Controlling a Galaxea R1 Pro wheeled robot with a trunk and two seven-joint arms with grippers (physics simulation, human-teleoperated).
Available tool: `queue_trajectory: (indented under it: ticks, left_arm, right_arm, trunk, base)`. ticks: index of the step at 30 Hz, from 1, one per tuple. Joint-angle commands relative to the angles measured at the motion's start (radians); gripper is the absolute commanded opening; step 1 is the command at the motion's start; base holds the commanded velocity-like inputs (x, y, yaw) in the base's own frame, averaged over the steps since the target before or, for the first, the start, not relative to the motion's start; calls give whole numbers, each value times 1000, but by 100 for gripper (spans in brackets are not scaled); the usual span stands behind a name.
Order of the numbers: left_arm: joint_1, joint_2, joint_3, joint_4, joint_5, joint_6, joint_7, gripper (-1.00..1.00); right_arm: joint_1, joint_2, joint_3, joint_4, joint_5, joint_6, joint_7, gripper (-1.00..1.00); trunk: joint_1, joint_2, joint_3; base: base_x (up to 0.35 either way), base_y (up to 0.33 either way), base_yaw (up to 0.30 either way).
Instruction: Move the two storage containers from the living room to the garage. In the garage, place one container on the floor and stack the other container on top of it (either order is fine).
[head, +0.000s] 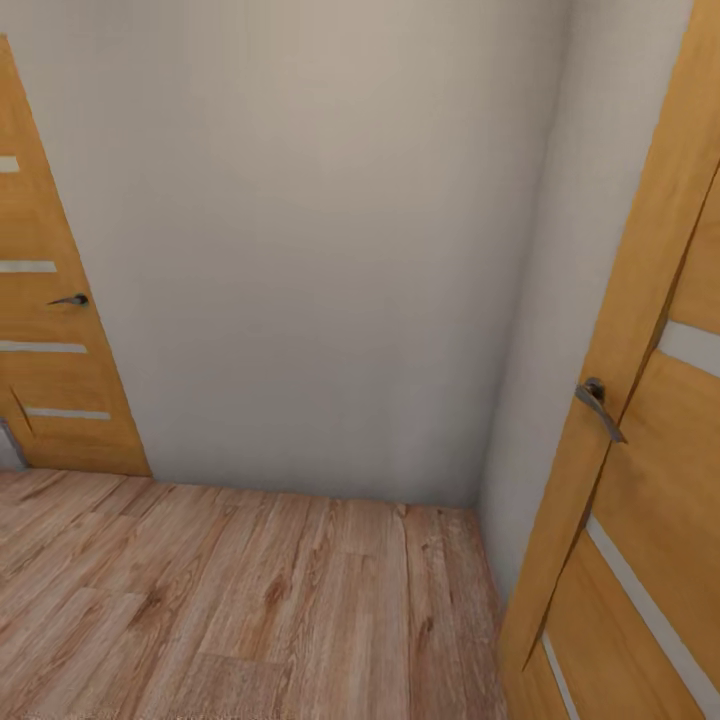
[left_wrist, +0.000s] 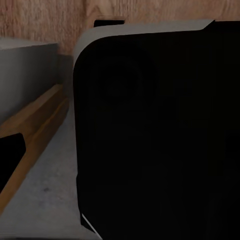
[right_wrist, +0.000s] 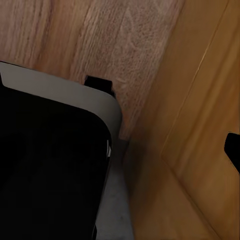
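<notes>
The two storage containers are out of view, and so is the garage. I face a plain cream wall corner (head: 480, 300) over light wood plank flooring (head: 250, 600). In the left wrist view a dark tip (left_wrist: 11, 159) at the picture's edge may be one finger of my left gripper, beside the robot's black base (left_wrist: 160, 135). The right wrist view has a similar dark tip (right_wrist: 233, 150) at its edge, close to a wooden door face (right_wrist: 200, 150). Neither view lets me see a pair of fingers.
A wood door with a metal lever handle (head: 600, 405) stands close on the right. Another wood door (head: 50, 350) with a handle (head: 72, 299) is at the far left. The wall blocks the way ahead. A wooden door frame stands beside the base.
</notes>
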Motion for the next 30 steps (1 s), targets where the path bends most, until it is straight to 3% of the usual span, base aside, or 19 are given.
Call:
queue_trajectory:
  ticks: [1,20,30]
  left_arm:
    - [0,0,1,0,0,-1,0,100]
    - [0,0,1,0,0,-1,0,100]
    - [0,0,1,0,-1,1,-1,100]
  right_arm:
    - [-1,0,8,2,-8,-5,0,100]
    - [-1,-2,9,1,-3,-6,0,100]
    - [-1,-1,8,2,-4,-7,0,100]
  trunk:
    - [0,-1,-1]
    - [0,-1,-1]
    - [0,-1,-1]
  base:
    - [0,0,259]
    - [1,0,25]
    - [276,0,0]
